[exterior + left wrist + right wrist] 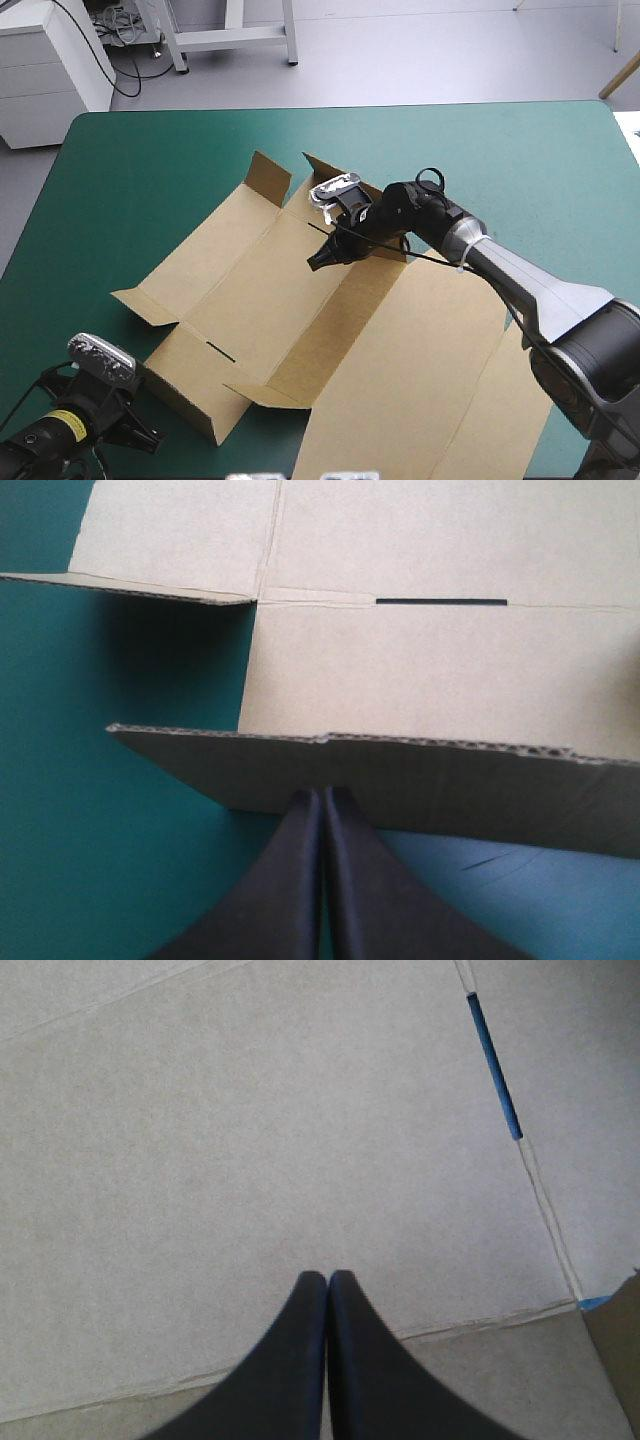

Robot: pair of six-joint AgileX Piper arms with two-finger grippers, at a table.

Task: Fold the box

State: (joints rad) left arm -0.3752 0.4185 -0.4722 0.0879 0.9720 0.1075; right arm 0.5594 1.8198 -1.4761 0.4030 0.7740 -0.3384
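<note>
Box (400, 370) walls part-raised, teal-green cover (150, 170) beneath

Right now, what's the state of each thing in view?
box, partly folded: near wall raised, lid panel lying flat.
left tool, shut, tips at the near wall's outer face.
right tool, shut, tips over the box floor, gripping nothing.

Brown box (270, 290), apparently plain; teal-green cover (150, 170); black fingers (290, 890).
</note>
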